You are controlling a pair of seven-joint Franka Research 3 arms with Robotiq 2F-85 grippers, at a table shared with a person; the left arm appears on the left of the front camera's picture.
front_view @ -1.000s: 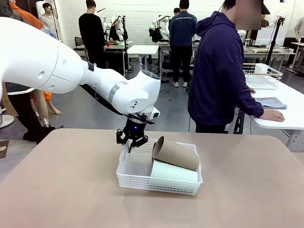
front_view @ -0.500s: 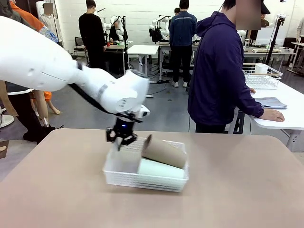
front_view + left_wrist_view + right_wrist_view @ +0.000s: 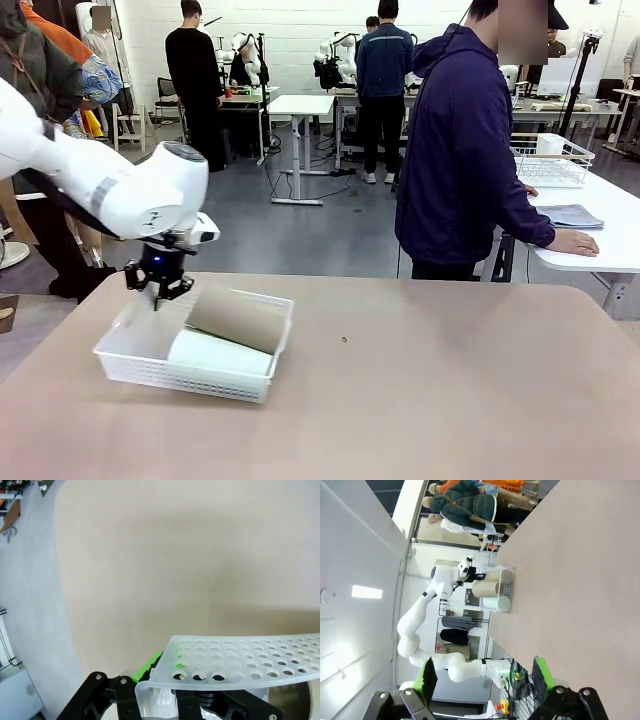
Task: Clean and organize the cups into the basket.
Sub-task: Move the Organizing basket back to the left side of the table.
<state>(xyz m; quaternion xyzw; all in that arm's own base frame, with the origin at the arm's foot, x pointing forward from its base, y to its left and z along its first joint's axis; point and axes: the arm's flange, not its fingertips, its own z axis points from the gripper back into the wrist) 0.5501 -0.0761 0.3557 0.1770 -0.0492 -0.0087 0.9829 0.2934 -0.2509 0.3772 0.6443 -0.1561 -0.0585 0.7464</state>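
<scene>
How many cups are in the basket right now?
2. The tan-brown cup lies on its side toward the basket's far side, resting on the mint green cup, which lies nearer the front wall. None visible elsewhere.

table (image 3: 450, 400): tan, matte, tiny dark speck (image 3: 344, 340) near middle
person (image 3: 465, 150): dark jacket, far side
wire basket (image 3: 550, 160): white, on side table

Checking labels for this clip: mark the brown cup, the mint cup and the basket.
brown cup (image 3: 238, 318), front view, middle of its side.
mint cup (image 3: 218, 352), front view, its side.
basket (image 3: 180, 376), front view, near lattice wall.
</scene>
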